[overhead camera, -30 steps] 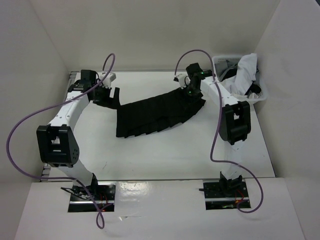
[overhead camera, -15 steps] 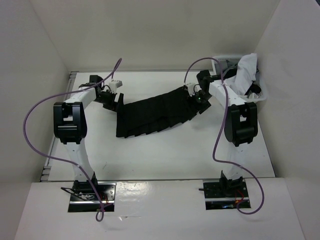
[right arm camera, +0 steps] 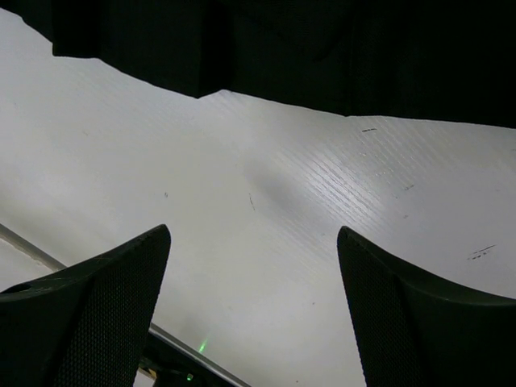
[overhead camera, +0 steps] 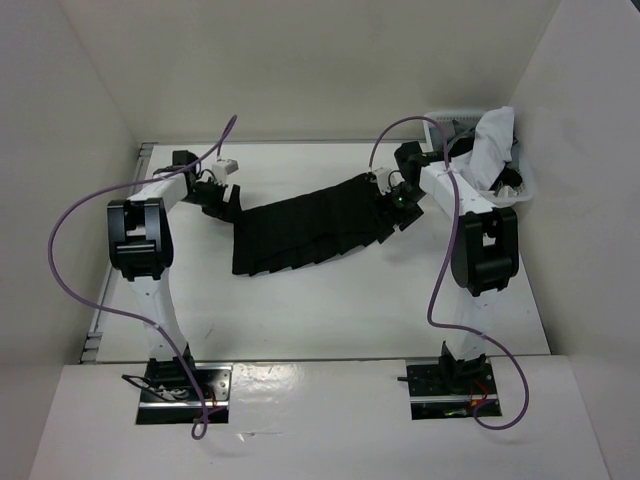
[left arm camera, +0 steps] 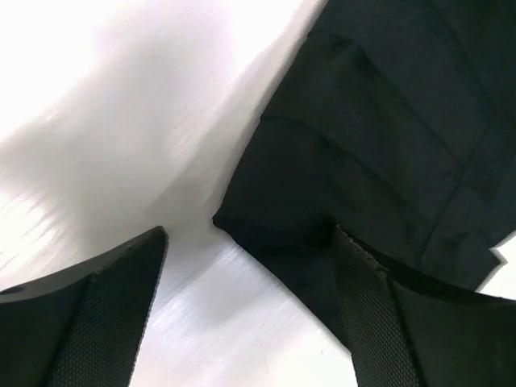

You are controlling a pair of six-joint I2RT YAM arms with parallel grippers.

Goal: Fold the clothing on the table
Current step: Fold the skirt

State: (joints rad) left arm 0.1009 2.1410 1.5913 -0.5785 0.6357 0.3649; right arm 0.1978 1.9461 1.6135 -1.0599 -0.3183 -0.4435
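White walls boxed in the bench [overhead camera: 330,310], where the black pleated skirt [overhead camera: 310,225] lay spread across its far half. The left hand [left arm camera: 250,235] stood spread around the skirt's left corner. The right hand [right arm camera: 254,232] stood spread over bare bench beside the skirt's right edge.

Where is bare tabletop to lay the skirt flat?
Widest: bare table between the black pleated skirt and the arm bases. A narrower strip beyond it, toward the back wall. Crowded: the basket corner far right, and the skirt's ends at the left gripper and right gripper.
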